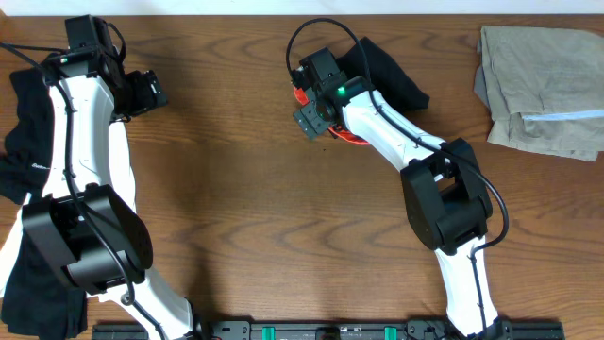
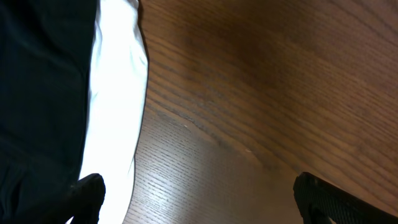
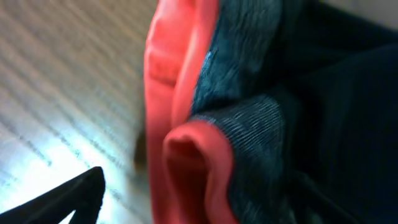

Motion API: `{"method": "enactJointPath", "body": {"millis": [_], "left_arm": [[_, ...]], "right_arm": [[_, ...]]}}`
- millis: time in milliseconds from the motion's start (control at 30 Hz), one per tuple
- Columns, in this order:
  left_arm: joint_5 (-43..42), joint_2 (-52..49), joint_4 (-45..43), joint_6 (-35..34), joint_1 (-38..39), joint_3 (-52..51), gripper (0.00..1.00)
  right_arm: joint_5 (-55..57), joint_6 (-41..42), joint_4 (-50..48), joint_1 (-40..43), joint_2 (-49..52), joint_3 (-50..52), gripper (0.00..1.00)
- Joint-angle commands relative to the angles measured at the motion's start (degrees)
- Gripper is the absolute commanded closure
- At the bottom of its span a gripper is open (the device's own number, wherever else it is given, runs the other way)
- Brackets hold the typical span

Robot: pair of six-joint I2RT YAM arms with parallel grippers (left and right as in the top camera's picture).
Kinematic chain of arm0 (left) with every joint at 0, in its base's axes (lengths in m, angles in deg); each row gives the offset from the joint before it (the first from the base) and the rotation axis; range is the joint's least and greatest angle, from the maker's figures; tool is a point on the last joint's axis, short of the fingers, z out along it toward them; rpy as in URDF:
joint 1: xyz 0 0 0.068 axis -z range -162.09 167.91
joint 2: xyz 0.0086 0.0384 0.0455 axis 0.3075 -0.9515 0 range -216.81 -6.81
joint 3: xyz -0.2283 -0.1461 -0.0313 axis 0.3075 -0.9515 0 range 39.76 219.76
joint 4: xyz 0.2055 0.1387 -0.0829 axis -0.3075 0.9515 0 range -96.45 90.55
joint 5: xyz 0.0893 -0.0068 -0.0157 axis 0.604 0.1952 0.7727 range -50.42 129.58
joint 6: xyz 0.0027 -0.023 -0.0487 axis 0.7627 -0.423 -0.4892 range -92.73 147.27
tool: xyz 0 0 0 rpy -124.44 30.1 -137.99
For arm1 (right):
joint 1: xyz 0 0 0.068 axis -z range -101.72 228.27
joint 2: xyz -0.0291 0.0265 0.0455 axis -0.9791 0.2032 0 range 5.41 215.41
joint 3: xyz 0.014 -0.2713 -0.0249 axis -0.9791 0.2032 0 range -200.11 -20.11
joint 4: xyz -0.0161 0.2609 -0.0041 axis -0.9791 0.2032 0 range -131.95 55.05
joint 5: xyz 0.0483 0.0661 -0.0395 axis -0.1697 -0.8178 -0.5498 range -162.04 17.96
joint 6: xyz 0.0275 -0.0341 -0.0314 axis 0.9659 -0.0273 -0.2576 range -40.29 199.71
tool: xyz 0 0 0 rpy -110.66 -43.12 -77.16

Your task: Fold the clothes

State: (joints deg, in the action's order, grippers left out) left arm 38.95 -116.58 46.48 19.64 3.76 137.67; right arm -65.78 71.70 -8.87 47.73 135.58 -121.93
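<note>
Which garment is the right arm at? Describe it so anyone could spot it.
On the wooden table, look top centre, beside the right gripper. A crumpled pair of black pants lies there. Only it has a grey waistband edged coral red; the taupe garment far right and the black clothes far left show none.

the brown wooden table (image 1: pixel 236 142) is marked by a darker grain; the long soft black pants (image 1: pixel 392 71) are finished with a heathered grey ribbed waistband (image 3: pixel 249 124) edged in coral-red; a folded taupe garment (image 1: pixel 543 90), a black garment (image 1: pixel 24 123) and a bright white cloth (image 2: pixel 115 93) are seen
</note>
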Motion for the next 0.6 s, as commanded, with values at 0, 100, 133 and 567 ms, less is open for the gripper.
{"method": "enactJointPath", "body": {"millis": [0, 100, 133, 567], "left_arm": [[0.9, 0.68, 0.37, 0.42, -0.02, -0.63, 0.02], [0.9, 0.68, 0.37, 0.48, -0.04, -0.63, 0.02], [0.92, 0.68, 0.37, 0.48, -0.04, -0.63, 0.02], [0.92, 0.68, 0.44, 0.46, -0.04, -0.63, 0.02]], "right_arm": [[1.49, 0.13, -1.33, 0.37, 1.99, 0.63, 0.11], [1.49, 0.22, -1.11, 0.63, 2.97, 0.63, 0.13], [1.49, 0.22, -0.74, 0.74, 3.39, 0.63, 0.13], [7.43, 1.57, 0.55, 4.22, 4.04, 0.66, 0.37]]}}
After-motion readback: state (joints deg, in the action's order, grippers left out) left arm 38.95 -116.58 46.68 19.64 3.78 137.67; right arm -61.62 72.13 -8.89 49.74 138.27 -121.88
